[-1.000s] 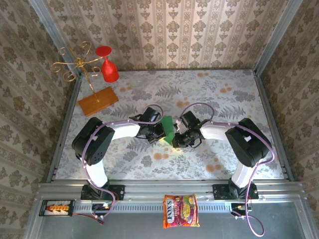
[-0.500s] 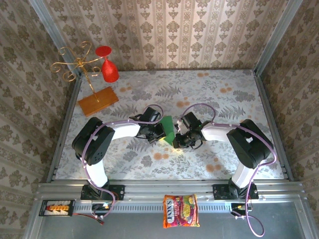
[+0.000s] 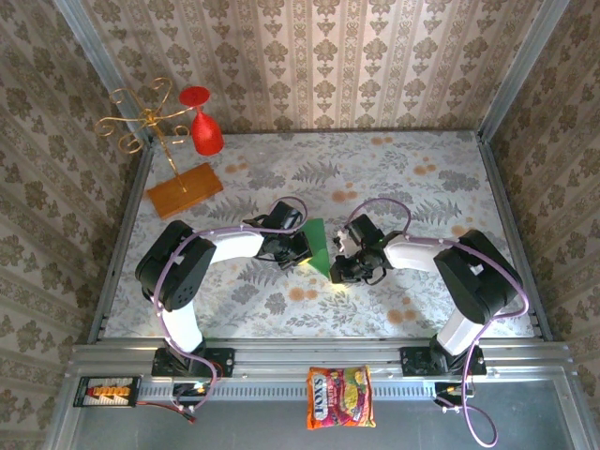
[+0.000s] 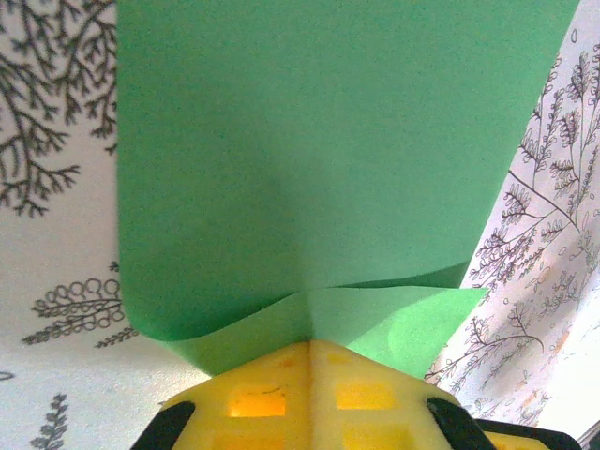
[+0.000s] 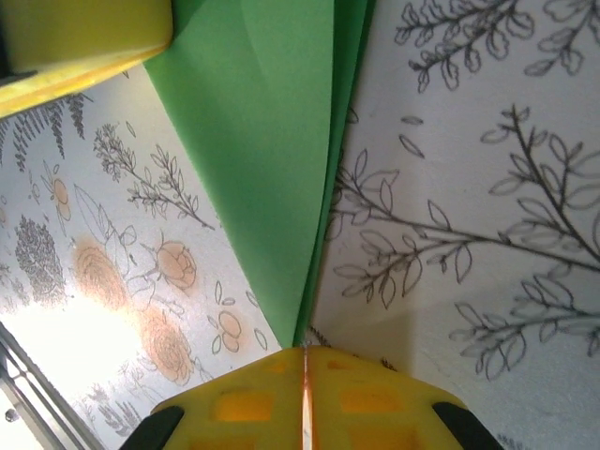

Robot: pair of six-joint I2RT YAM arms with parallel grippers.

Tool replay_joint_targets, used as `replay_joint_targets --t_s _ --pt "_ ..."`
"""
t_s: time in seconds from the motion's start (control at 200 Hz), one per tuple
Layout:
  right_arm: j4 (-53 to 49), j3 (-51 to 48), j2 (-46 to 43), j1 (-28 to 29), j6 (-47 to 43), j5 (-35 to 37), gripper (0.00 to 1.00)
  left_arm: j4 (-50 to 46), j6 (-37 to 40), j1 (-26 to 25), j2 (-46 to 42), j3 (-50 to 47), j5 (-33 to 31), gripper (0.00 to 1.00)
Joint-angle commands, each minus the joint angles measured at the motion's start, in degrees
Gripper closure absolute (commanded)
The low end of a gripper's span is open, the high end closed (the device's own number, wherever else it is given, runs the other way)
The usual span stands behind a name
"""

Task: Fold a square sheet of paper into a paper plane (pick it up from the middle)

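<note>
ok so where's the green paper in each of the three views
Top external: green paper stands at the middle of the flowered table cover.
Left wrist: it spreads across the top and middle, pinched in the left gripper at bottom centre.
Right wrist: a folded wedge from top centre, narrowing to the right gripper at bottom centre.
Shared landmark: the flowered table cover beside the paper.

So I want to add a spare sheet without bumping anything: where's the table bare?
Bare: the far right of the table, between back wall and right arm, and the near strip between that arm and the left arm. Crowded: the middle, where left gripper and right gripper pinch the green paper, and the far left corner with the orange board.
</note>
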Motion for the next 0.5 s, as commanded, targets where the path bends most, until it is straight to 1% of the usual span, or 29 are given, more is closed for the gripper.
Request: replay_joint_targets --t_s 0.0,0.075,0.16,0.225,0.495 --pt "-3.5 0.6 -6.9 -0.3 -1.1 0.6 0.89 -6.5 1.0 0.5 2.4 -1.5 -3.4 0.94" --pt "-3.2 0.7 -10.6 -0.3 -2.0 1.3 0.88 -6.4 1.2 0.5 2.2 -1.5 -3.4 0.94" --pt "-2.5 1.3 -11.4 -0.3 -2.4 1.5 0.88 -6.3 1.2 0.5 2.2 -1.3 -3.4 0.94" --pt "-1.7 2.2 -9.7 -0.3 -2.1 0.9 0.88 -6.1 1.2 0.4 2.3 -1.3 -3.3 0.94" --pt "2.7 6.9 2.0 0.0 2.2 -3.3 0.89 -6.4 1.9 0.2 2.5 -0.7 -2.4 0.94"
